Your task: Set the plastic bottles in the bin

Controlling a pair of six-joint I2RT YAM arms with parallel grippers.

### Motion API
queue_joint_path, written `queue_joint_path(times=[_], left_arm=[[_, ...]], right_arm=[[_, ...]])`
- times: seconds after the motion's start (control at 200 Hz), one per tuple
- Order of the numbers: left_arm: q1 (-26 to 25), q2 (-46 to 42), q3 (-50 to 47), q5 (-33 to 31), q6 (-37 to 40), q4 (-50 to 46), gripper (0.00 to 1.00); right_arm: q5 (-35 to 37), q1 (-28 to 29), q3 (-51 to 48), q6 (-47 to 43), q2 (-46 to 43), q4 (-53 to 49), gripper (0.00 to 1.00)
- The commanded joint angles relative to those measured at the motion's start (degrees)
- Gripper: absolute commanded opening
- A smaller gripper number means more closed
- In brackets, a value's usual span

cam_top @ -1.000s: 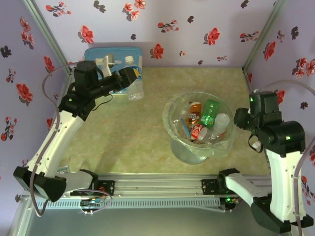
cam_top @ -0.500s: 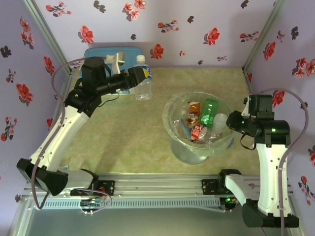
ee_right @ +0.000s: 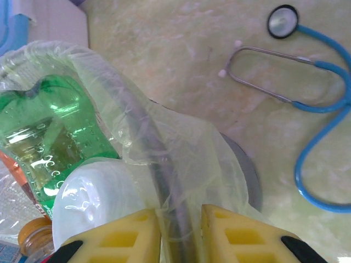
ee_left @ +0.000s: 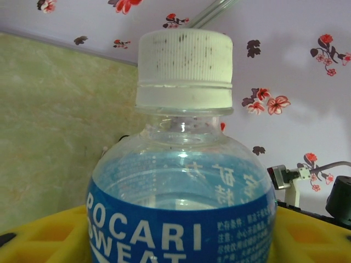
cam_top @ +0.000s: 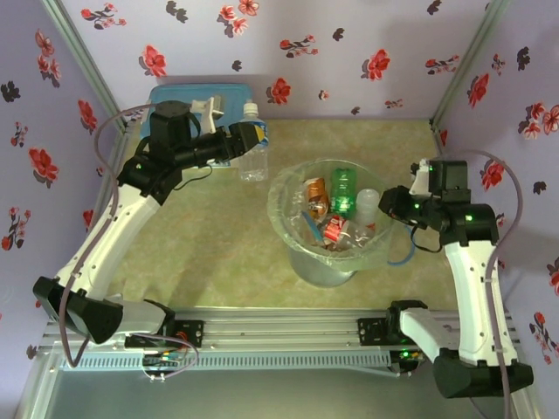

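**Top view.** The mottled green table (cam_top: 218, 236) carries the bin (cam_top: 321, 266) near centre, a blue-lidded box (cam_top: 188, 98) at 10 o'clock, and a stethoscope (ee_right: 283, 21) at the bin's 4 o'clock, partly hidden by its wall.

- **Left arm:** it rises toward 1 o'clock. The left gripper (cam_top: 245, 138) is clamped on a bottle (cam_top: 252, 150) at the bin's 10 o'clock.
- **Right arm:** it bends toward 9 o'clock. The right gripper (cam_top: 395, 208) is closed on the bin's 3 o'clock rim, with the thin liner (ee_right: 186, 148) pinched between yellow pads (ee_right: 120, 235).
- **Bin:** it is round and translucent, and holds a green bottle (cam_top: 342, 190) among other bottles (cam_top: 319, 209).
- **Held bottle:** it is clear, with a blue label and a ribbed white cap (ee_left: 184, 68).
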Motion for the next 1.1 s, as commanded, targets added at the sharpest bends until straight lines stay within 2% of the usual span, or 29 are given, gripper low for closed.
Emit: queue_joint_path(times=[0.0, 0.12, 0.235, 0.27, 0.385, 0.45, 0.585, 0.725, 0.865, 1.095], left_arm=[[1.23, -1.88, 2.11, 0.35, 2.13, -2.18, 0.17], [1.80, -2.98, 2.59, -0.16, 1.89, -3.12, 0.17], [1.06, -2.93, 3.50, -0.02, 0.41, -4.17, 0.15], [0.00, -2.55, 3.87, -0.01, -0.07, -4.67, 0.14], [-4.91, -1.16, 6.32, -0.22, -1.24, -7.48, 0.14], [-7.76, -1.30, 6.21, -1.94, -3.78, -7.61, 0.15], [-12.83, -1.83, 5.84, -7.40, -8.88, -11.08, 0.18], [-15.83, -2.42, 5.78, -14.03, -10.92, -14.52, 0.20], [-17.35, -2.22, 3.30, -16.78, -12.80, -14.43, 0.24], [-18.30, 0.42, 4.44, -18.16, -11.85, -14.83, 0.46]], right_arm=[[-1.60, 6.12, 0.27, 3.32, 2.24, 6.71, 0.26], [0.30, 11.72, 0.42, 6.21, 5.23, 12.65, 0.25], [1.92, 13.61, 2.88, 5.77, 8.27, 13.84, 0.28], [2.50, 13.61, 4.06, 4.88, 8.90, 13.60, 0.32], [6.62, 11.91, 9.54, 0.60, 10.33, 8.99, 0.55], [6.40, 8.78, 11.73, -1.08, 10.12, 7.52, 0.62], [4.08, 2.99, 14.37, -2.98, 9.73, 7.00, 0.63], [2.94, 2.69, 15.24, -3.29, 10.69, 8.67, 0.63], [1.05, 2.71, 14.34, -2.34, 10.96, 10.97, 0.63], [0.91, 2.71, 13.52, -3.72, 9.95, 9.91, 0.63]])
